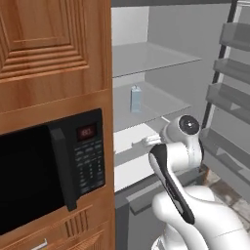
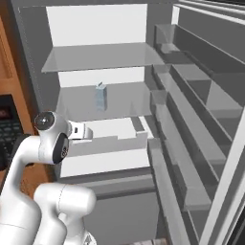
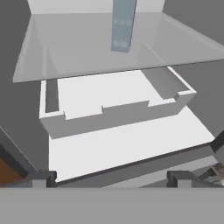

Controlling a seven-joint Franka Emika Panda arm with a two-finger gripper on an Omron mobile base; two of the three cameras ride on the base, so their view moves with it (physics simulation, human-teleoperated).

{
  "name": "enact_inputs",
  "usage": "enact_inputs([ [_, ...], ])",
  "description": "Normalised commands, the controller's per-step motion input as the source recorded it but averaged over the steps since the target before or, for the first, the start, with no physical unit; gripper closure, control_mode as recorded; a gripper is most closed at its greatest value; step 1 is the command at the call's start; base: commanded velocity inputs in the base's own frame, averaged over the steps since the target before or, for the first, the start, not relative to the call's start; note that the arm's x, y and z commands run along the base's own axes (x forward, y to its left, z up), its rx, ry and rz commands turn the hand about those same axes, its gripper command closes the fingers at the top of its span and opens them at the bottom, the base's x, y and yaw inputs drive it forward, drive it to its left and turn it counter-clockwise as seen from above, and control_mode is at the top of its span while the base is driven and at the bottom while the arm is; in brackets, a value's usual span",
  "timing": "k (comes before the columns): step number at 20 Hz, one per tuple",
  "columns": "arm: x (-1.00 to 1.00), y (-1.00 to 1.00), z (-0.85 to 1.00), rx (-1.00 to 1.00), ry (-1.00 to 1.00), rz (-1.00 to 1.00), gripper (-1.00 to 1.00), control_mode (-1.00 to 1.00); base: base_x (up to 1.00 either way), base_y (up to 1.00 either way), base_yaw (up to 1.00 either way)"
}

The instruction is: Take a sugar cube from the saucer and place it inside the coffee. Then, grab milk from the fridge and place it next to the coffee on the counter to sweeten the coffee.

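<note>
The fridge (image 1: 161, 29) stands open, its pale grey interior (image 2: 95, 24) lit white at the back. Two clear glass shelves (image 2: 103, 56) span the compartment; below them sits a white drawer (image 3: 109, 109) with a notched front wall, and beneath that a flat white ledge (image 3: 127, 148). The milk (image 1: 135, 99), a pale blue-grey carton with a gabled top, stands upright on the lower glass shelf (image 3: 87, 48), toward the back and roughly midway across. Any print on the carton is too small to read.

The open fridge door (image 2: 206, 110) carries a column of grey racks (image 1: 229, 73), stepped one above another. To the left of the fridge, brown wooden cabinetry (image 1: 53, 49) with raised panel fronts frames a black microwave (image 1: 49, 171). The microwave's control panel (image 1: 88, 161) shows a small red digital display (image 1: 86, 132) whose digits are not legible, and rows of pale buttons with unreadable markings. A patch of mottled floor (image 1: 224, 190) shows under the door racks.

The white arm (image 1: 180, 156) reaches into the fridge opening at the level of the drawer. The gripper (image 3: 112, 177) points into the compartment with its two dark fingertips (image 3: 43, 177) spread wide apart and nothing between them. It is below the shelf that carries the milk and well short of the carton.
</note>
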Motion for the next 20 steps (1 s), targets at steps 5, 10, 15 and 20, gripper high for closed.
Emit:
enact_inputs([
  [5,0.00,0.00,0.00,0.00,0.00,0.00,-1.00,1.00,0.31,-0.51,0.09],
  [10,0.00,0.00,0.00,0.00,0.00,0.00,-1.00,1.00,0.31,-0.09,0.07],
  [15,0.00,0.00,0.00,0.00,0.00,0.00,-1.00,1.00,0.07,0.00,0.00],
  [20,-0.01,0.00,0.57,0.00,-0.10,0.00,-1.00,-1.00,0.00,0.00,0.00],
])
